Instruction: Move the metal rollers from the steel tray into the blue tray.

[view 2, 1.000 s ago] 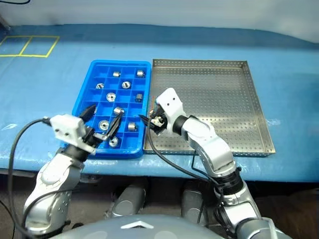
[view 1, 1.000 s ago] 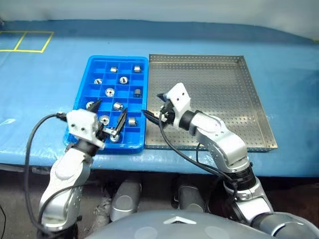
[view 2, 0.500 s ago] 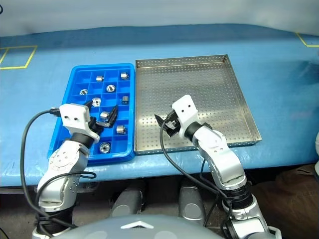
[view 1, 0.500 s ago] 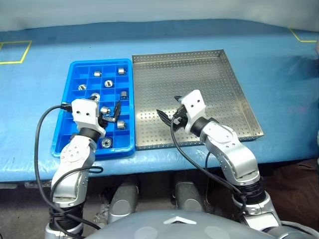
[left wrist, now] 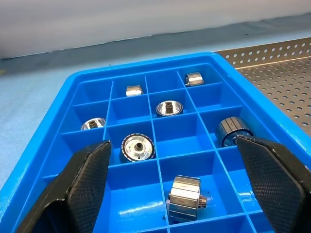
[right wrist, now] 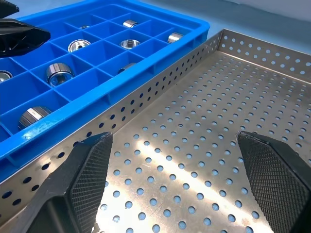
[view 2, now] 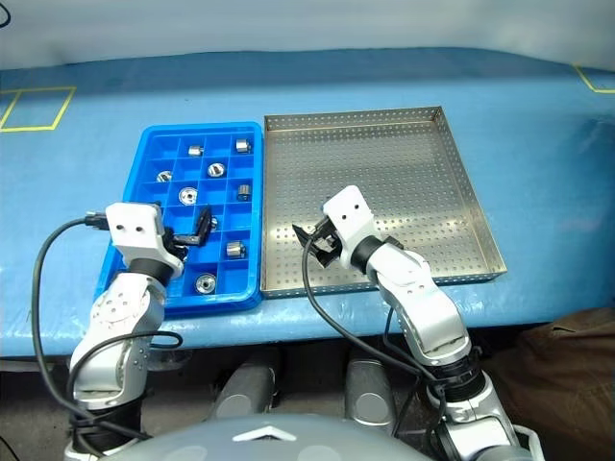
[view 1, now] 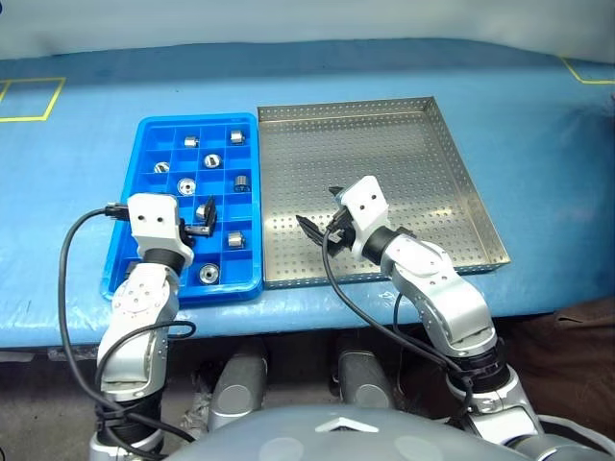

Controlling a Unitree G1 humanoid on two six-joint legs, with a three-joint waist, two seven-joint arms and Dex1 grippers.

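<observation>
Metal rollers (view 1: 205, 274) lying in separate compartments of the blue tray (view 1: 145, 131), several spread from the far rows to the near ones. Seen in the left wrist view as shiny rings, some on end with the dark hole up (left wrist: 138, 146), some on their sides (left wrist: 185, 197). Blue tray set just beside the steel tray (view 1: 452, 158), long rims touching or nearly so. Perforated floor of the steel tray bare where visible. Both trays resting on the blue-covered worktop (view 1: 538, 125). Left tool (view 1: 195, 223) hovering over the near half of the blue tray, fingers spread wide, gripping nothing. Right tool (view 1: 317, 227) over the near left part of the steel tray, fingers likewise spread, holding nothing. Yellow tape lines (view 1: 29, 100) on the worktop's far left.
</observation>
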